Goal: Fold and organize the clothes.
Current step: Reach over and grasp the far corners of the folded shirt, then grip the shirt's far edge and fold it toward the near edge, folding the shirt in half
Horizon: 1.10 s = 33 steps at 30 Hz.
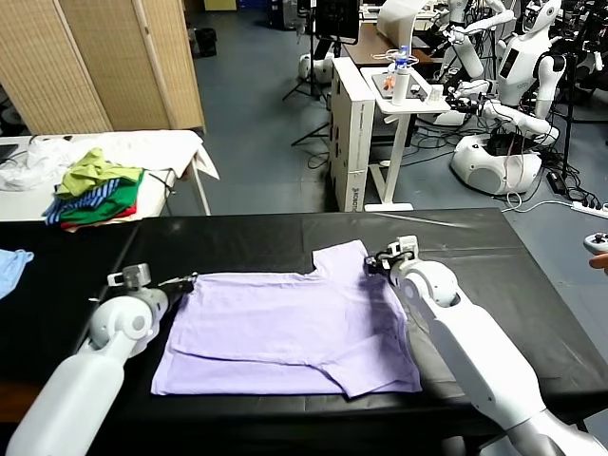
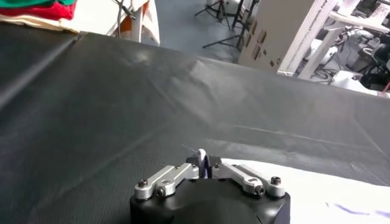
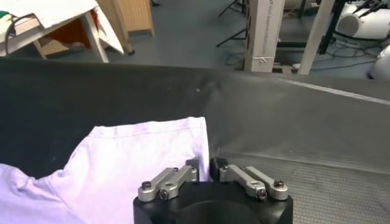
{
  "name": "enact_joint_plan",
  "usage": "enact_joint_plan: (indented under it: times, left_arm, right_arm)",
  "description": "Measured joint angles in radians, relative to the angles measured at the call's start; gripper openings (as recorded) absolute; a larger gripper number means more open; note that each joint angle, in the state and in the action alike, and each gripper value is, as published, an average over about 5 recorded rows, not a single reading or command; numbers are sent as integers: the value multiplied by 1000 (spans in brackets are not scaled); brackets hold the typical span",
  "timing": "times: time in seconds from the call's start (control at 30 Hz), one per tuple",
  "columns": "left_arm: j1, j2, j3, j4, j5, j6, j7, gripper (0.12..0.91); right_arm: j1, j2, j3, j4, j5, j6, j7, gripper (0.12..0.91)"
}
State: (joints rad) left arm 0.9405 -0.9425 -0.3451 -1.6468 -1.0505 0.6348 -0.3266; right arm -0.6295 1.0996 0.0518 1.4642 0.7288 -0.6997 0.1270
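- You have the lavender T-shirt (image 1: 290,328) lying flat on the black table (image 1: 532,285), in the lower centre of the head view, partly folded: a layer doubles over along its near edge and a flap sits at the lower right corner.
- One short sleeve points toward the top of the frame, just right of centre, with a notch of bare black cover beside it.
- Your left gripper (image 1: 187,281) sits at the shirt's left far corner, left of centre in the head view. Its jaws are nearly together, closing on the fabric edge; the left wrist view shows a sliver of pale cloth (image 2: 203,163) between the fingertips.
- Your right gripper (image 1: 370,266) sits at the sleeve's outer edge, right of centre. Its jaws are drawn together on the sleeve hem; in the right wrist view the fingertips meet right at the edge of the lavender cloth (image 3: 146,164).
- Both arms reach in from the bottom corners of the head view, one on each side of the shirt.
- A heap of green, striped and red garments (image 1: 95,195) lies on a white table (image 1: 171,147) at upper left, well apart from the shirt.
- A light blue cloth (image 1: 11,266) shows at the left edge of the frame.
- Other white robots (image 1: 513,95) stand at upper right.
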Motion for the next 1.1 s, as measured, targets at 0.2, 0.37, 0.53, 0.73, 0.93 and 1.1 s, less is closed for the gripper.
enact_joint_plan:
  times: [0.2, 0.37, 0.53, 0.73, 0.93, 1.1]
  left_arm:
    - [26, 7, -29, -39, -16, -7, -2, 146]
    - [53, 22, -56, -81, -33, -8, -5, 146]
    - [94, 44, -85, -132, -50, -9, -9, 146]
    - [162, 61, -124, -219, -46, -7, -11, 146]
    - [250, 63, -176, -316, -34, -5, -12, 146]
    - [340, 46, -229, -402, -35, 4, -28, 146]
  right_arm:
    - [-36, -24, 38, 67, 18, 56, -17, 140]
    - [-79, -49, 84, 131, 43, 52, -16, 140]
    - [-134, -74, 136, 208, 71, 25, -9, 140]
    - [-215, -106, 200, 322, 83, -18, 1, 140]
    - [-292, -145, 248, 433, 101, -37, 17, 140]
    - [-360, -182, 281, 517, 109, -37, 34, 140]
